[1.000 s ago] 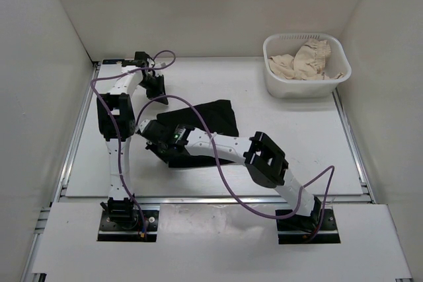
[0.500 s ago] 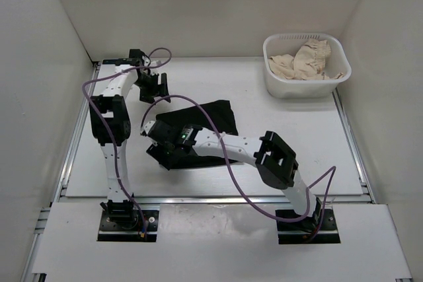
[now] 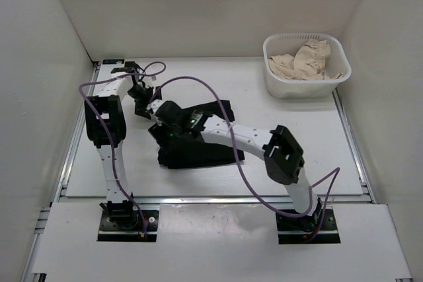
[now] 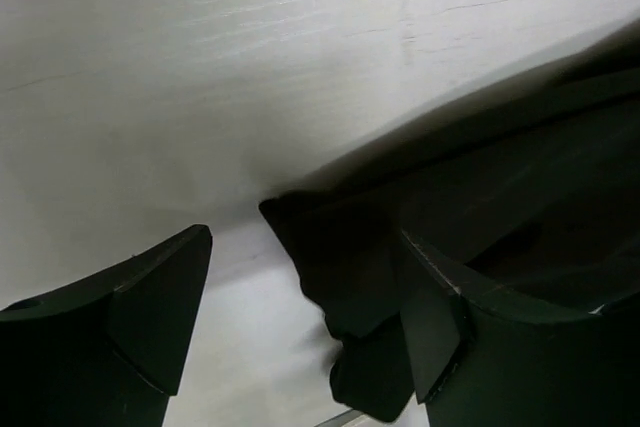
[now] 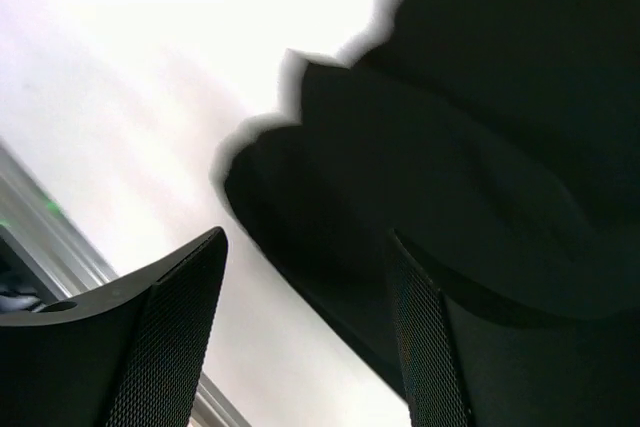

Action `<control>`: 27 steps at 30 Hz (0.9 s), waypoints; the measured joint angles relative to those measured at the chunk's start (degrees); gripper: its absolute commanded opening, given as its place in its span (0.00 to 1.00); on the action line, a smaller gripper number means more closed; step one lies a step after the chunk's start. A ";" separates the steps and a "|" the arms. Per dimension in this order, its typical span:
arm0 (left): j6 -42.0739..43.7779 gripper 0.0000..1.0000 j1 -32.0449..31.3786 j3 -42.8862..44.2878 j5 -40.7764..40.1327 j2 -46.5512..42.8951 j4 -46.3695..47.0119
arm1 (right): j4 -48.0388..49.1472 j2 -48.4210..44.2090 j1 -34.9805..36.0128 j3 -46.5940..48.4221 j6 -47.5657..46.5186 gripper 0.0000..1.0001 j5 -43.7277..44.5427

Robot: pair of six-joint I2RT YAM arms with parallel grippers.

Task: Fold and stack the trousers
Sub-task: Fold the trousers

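Observation:
The black trousers lie folded in a compact heap on the table's left half. My left gripper hangs open just off the heap's far-left corner. In the left wrist view, a dark corner of the trousers pokes between its spread fingers, close to the right one and unclamped. My right gripper is also open, over the same left edge. In the right wrist view, the trousers fill the upper right, and their rounded edge runs under the gap of my right gripper.
A white basket holding beige cloth stands at the far right corner. A metal rail runs along the table's left side, close to the left arm. White walls close in on three sides.
Both grippers went from shut to open and let go of the trousers. The right gripper rose and moved toward the far side, and the left gripper drew in to meet it.

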 measured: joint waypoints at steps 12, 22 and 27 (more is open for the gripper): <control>-0.17 0.14 0.00 0.83 6.12 4.52 -1.38 | -5.07 12.72 7.19 10.23 -4.52 0.61 0.28; -0.15 0.14 -0.39 1.92 7.48 4.52 -1.97 | -7.34 17.49 8.15 14.27 -4.55 0.61 6.43; -0.17 0.14 -0.59 2.03 7.54 4.52 -2.05 | -8.20 21.64 8.31 18.45 -4.48 0.39 9.46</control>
